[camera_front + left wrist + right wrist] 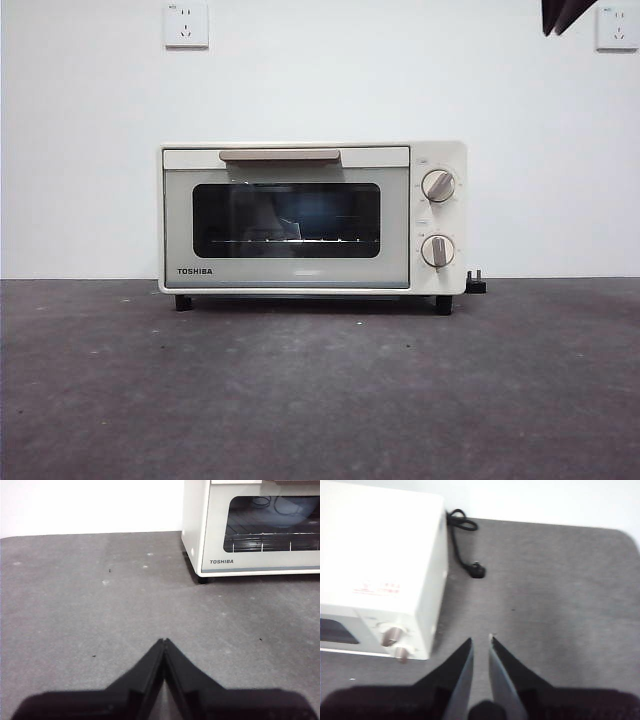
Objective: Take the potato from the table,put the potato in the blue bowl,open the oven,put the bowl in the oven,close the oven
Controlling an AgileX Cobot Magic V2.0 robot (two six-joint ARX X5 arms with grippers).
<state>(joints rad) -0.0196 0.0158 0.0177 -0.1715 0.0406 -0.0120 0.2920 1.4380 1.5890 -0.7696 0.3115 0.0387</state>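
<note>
The cream-white oven (300, 270) stands on the table (320, 400) against the wall, its door shut and its bar handle (280, 155) at the top. In the left wrist view a pale bluish rounded shape (287, 505) shows behind the oven (250, 555) glass; this may be the blue bowl. The potato is hidden. My left gripper (164, 640) hangs low over bare table left of the oven, shut and empty. My right gripper (480, 638) is high up, right of the oven's (380, 555) knob end, jaws a narrow gap apart, holding nothing. A black tip (563, 14) shows at the front view's top right.
A black power cord with plug (476, 571) lies on the table behind and right of the oven; the plug (476, 285) peeks out beside its right foot. Two wall sockets (186, 24) (617, 27) sit high on the white wall.
</note>
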